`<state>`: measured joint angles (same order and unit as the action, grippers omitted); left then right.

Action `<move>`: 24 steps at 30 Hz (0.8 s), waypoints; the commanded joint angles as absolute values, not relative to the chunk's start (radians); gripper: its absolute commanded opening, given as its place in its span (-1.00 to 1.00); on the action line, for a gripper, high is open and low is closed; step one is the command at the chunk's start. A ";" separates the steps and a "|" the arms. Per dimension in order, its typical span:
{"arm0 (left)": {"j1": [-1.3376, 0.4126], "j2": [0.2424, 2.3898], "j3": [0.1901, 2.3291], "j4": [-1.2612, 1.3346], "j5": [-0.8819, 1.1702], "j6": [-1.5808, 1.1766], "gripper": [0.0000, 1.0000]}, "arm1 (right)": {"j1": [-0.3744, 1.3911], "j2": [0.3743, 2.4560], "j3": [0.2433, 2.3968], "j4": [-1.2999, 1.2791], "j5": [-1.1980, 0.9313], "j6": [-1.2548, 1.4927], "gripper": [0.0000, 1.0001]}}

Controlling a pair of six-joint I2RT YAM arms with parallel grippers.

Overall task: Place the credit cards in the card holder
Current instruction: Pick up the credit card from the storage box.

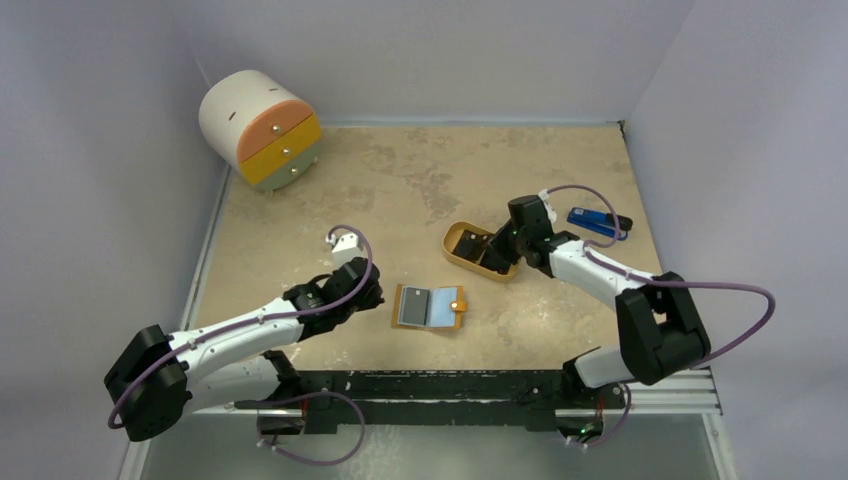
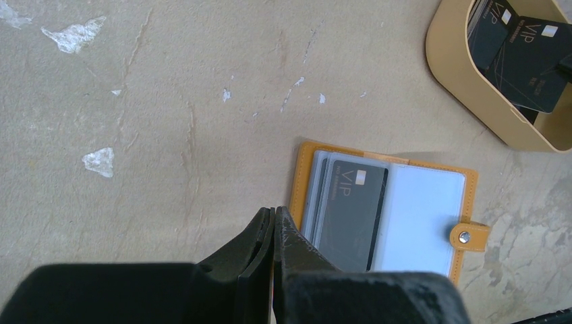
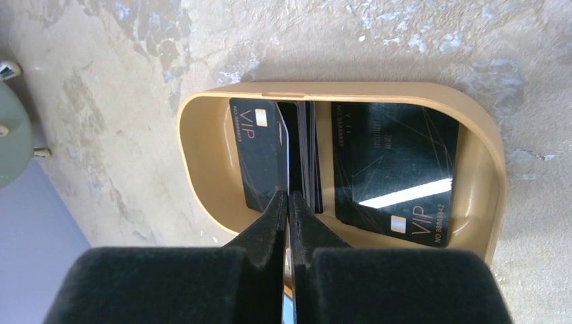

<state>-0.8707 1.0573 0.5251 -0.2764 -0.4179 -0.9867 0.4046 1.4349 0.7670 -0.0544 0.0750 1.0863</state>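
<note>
The card holder lies open on the table, orange-tan outside, pale blue-grey inside. In the left wrist view the card holder has one black credit card in its left sleeve. My left gripper is shut and empty, just off the holder's left edge; it also shows in the top view. Several more black credit cards lie in the orange oval tray. My right gripper is over the tray, shut on a credit card seen edge-on.
An elongated blue-and-black gadget lies at the right, behind my right arm. A round white drawer unit with orange, yellow and green fronts stands at the back left. The tray sits just behind the holder.
</note>
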 commanded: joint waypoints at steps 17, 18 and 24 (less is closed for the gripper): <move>-0.867 0.991 0.597 -0.329 -0.470 -0.942 -1.00 | 0.404 1.130 0.965 -0.253 0.049 0.815 -1.00; -0.867 0.982 0.601 -0.322 -0.453 -0.925 -0.99 | 0.405 1.109 0.972 -0.269 0.011 0.765 -1.00; -0.876 0.992 0.582 -0.107 -0.191 -0.861 -0.25 | 0.489 0.964 0.917 -0.400 -0.147 0.632 -1.00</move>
